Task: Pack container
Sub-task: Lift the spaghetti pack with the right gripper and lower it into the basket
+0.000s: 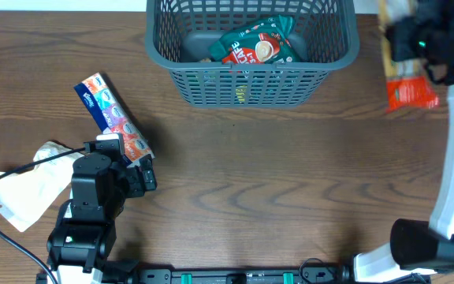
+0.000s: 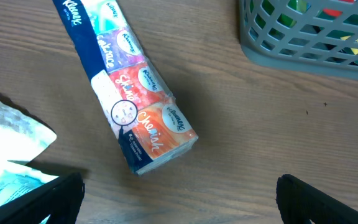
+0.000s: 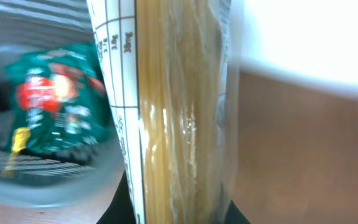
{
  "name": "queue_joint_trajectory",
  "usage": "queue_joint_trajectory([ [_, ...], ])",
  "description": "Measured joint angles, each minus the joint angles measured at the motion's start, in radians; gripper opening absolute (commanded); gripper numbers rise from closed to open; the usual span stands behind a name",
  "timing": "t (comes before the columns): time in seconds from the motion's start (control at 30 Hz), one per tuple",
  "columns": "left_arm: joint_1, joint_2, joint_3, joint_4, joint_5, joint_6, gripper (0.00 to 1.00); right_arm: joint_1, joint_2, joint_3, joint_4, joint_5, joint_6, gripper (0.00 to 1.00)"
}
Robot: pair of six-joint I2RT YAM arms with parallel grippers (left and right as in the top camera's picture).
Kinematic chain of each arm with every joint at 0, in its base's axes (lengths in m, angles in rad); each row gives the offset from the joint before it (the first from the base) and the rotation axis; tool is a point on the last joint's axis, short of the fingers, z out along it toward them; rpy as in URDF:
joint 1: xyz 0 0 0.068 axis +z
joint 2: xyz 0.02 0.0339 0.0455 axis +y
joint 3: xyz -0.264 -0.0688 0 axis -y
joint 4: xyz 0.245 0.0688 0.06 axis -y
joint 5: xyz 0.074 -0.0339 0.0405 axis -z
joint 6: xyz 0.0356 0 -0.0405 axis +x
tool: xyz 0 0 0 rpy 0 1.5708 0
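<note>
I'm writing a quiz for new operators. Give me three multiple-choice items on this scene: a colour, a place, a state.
1. The basket is: A grey, B white, C yellow.
2. The tissue pack lies: A in the basket, B on the table left of the basket, C leaning on the basket.
3. The left hand is: A open, B shut on the tissue pack, C shut and empty.
Answers: 1 A, grey lattice walls. 2 B, it lies flat on the wood, apart from the basket. 3 A, fingers wide apart, nothing between.
</note>
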Motion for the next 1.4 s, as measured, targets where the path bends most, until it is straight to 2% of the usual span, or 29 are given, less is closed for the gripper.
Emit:
queue_joint_trajectory([
  [0.17, 0.000, 0.000, 0.000, 0.000, 0.000, 0.000, 0.99, 0.180, -0.005, 0.026, 0.125, 0.026, -0.250, 0.01],
  [0.43, 0.000, 0.000, 0.000, 0.000, 0.000, 0.000, 0.98, 0.332, 0.033, 0.026, 0.281, 0.017, -0.458, 0.01],
  [0.6, 0.000, 0.000, 0.000, 0.000, 0.000, 0.000, 0.99, 0.384, 0.120, 0.030, 0.322, -0.003, -0.502, 0.01],
  [0.93, 0.000, 0.000, 0.000, 0.000, 0.000, 0.000, 0.98, 0.424, 0.360, 0.029, 0.233, -0.042, -0.536, 0.01],
  [1.27, 0.000, 0.000, 0.000, 0.000, 0.000, 0.000, 0.99, 0.424, 0.465, 0.029, 0.154, -0.064, -0.544, 0.01],
  [1.37, 0.000, 0.000, 0.000, 0.000, 0.000, 0.000, 0.99, 0.424, 0.475, 0.029, 0.141, -0.065, -0.545, 0.09],
  [1.4, 0.000, 0.000, 0.000, 0.000, 0.000, 0.000, 0.98, 0.424, 0.476, 0.029, 0.141, -0.065, -0.546, 0.15],
])
